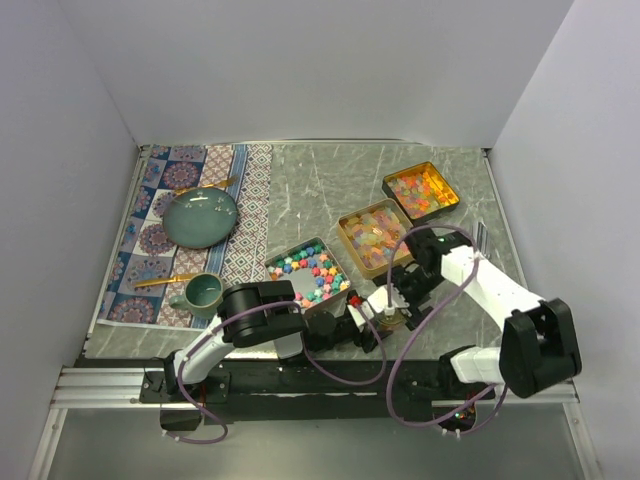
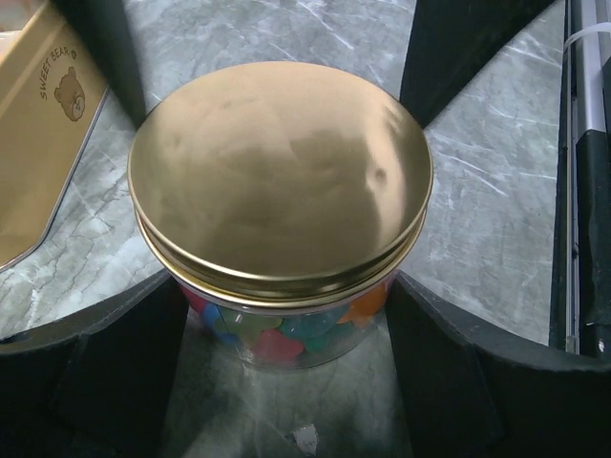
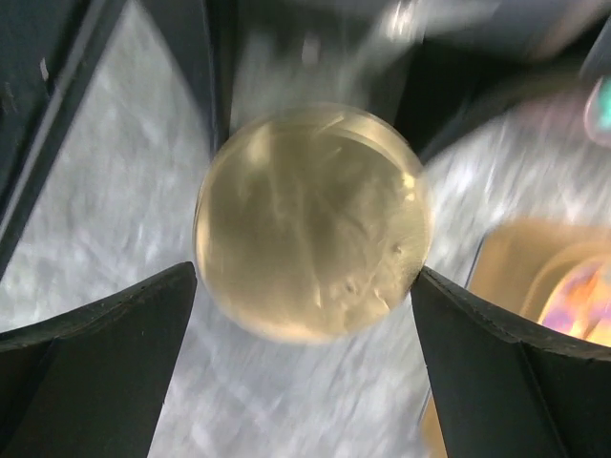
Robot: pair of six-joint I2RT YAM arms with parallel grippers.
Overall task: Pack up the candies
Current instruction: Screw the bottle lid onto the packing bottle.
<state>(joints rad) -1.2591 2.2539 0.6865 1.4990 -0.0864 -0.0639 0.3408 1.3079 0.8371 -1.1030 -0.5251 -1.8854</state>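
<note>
- Seemingly pinched the jar [image 2: 286,329] at its glass sides with the left gripper [image 2: 286,286], under the lid [image 2: 277,172].
- Spread the right gripper [image 3: 304,277] around that lid.
- Judged rigid, slick, breakable; candies [image 2: 250,334] light.

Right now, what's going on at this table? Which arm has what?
Both arms are at work on a candy jar. The left gripper is closed on the sides of a glass jar at the near edge of the table. The jar holds candies and has a gold lid on top. The right gripper hangs over that lid with its jaws wide open, gripping nothing; its view is blurred. Three open tins of loose candies sit further back.
</note>
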